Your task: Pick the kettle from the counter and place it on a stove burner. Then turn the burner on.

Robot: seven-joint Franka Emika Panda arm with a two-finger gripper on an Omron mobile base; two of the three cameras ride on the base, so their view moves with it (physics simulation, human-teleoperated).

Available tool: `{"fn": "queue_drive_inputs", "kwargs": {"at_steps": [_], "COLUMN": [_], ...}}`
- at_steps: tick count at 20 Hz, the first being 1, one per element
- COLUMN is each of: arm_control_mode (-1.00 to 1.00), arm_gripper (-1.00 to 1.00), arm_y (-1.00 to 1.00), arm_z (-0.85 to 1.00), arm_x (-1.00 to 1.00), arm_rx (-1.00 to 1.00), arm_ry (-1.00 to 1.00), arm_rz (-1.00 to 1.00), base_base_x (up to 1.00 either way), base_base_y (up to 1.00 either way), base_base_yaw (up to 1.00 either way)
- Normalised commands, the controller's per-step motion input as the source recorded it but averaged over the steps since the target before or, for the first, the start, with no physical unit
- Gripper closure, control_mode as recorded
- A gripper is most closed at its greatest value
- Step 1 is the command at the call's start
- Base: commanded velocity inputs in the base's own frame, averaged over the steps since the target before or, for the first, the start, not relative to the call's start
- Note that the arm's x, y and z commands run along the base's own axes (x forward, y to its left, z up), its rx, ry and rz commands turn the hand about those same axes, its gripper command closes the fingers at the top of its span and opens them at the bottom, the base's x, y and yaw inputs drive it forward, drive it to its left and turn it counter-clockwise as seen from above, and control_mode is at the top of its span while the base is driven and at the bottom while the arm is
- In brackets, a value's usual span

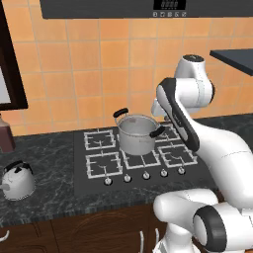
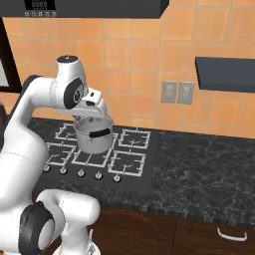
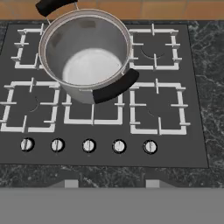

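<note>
The small shiny silver kettle point(image 1: 19, 181) with its arched black handle stands upright on the dark marbled counter point(image 1: 47, 205), left of the black cooktop. A free stove burner point(image 1: 103, 164) lies at the cooktop's front left, nearest the kettle. My gripper point(image 2: 91, 118) hangs over the middle of the cooktop, above the steel pot and far to the right of the kettle. In the hand view my gripper point(image 3: 108, 183) shows its two tips apart with nothing between them, looking down on the grates point(image 3: 157, 107).
A large steel pot point(image 1: 138, 133) with two black side handles sits on the middle grates. A row of small silver knobs point(image 3: 89, 145) runs along the cooktop's front edge. A dark bottle point(image 1: 6, 133) stands at the far left by the tiled wall.
</note>
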Motion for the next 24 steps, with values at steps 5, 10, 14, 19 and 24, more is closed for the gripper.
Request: {"fn": "queue_drive_inputs", "kwargs": {"at_steps": [5, 10, 14, 19, 24], "arm_control_mode": [-1.0, -1.0, -1.0, -1.0, -1.0], "arm_gripper": [-1.0, -1.0, -1.0, -1.0, -1.0], "arm_y": [0.56, 1.0, 1.0, 0.97, 0.85], "arm_z": [0.0, 0.0, 0.0, -0.02, -0.1], "arm_x": [-0.32, -0.42, -0.18, -0.26, -0.25], "arm_rx": [0.01, 0.0, 0.0, 0.06, 0.11], "arm_ry": [0.0, -0.02, -0.04, -0.01, 0.0], "arm_rz": [0.01, 0.06, 0.02, 0.01, 0.02], "base_base_x": [0.0, 0.0, 0.0, 0.0, 0.0], "base_base_y": [0.0, 0.0, 0.0, 0.0, 0.0], "base_base_yaw": [0.0, 0.0, 0.0, 0.0, 0.0]}}
